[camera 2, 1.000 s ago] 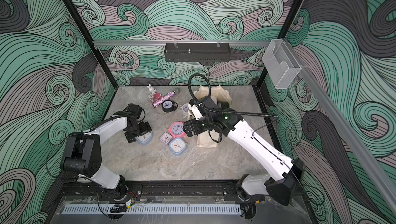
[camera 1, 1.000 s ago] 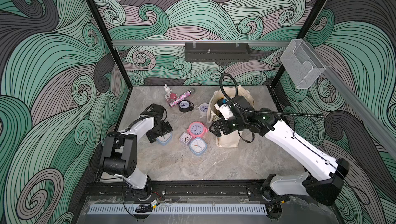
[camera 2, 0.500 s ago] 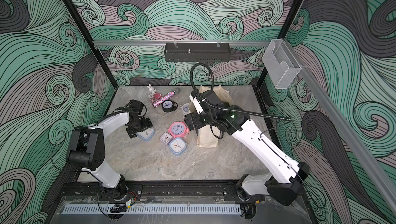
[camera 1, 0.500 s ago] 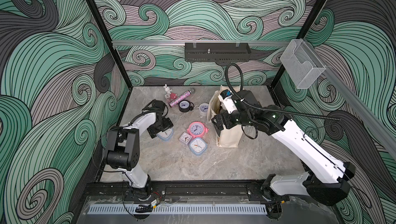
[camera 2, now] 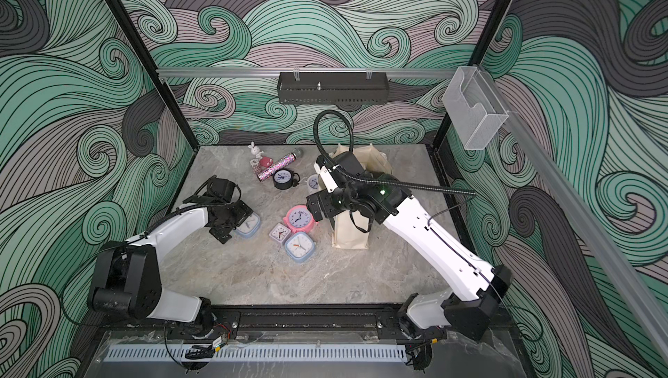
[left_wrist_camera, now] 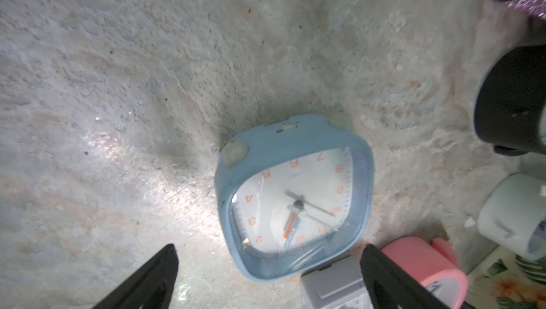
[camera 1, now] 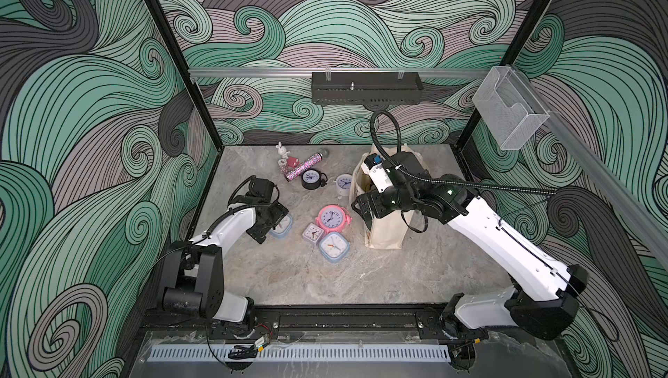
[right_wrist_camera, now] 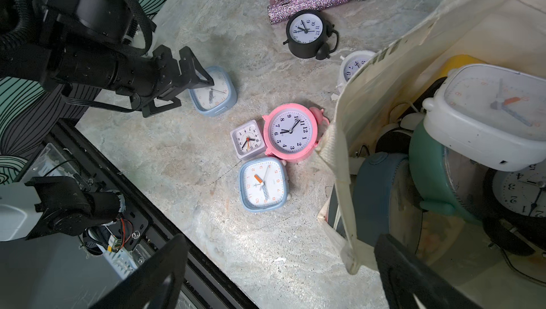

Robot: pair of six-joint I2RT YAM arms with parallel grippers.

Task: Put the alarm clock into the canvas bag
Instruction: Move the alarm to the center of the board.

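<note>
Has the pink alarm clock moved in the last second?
No. The pink alarm clock lies where it did, in the same place beside the standing canvas bag and next to the small white clock.

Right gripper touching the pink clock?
Apart. Right wrist view: right gripper open, fingers well clear of the pink clock, the blue square clock and the bag's edge between.

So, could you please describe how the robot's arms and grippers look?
The left arm and right arm have white shells with black joints. A black ribbed hose and a green light sit on the right one. The left gripper and right gripper have black wedge-shaped fingers.
</note>
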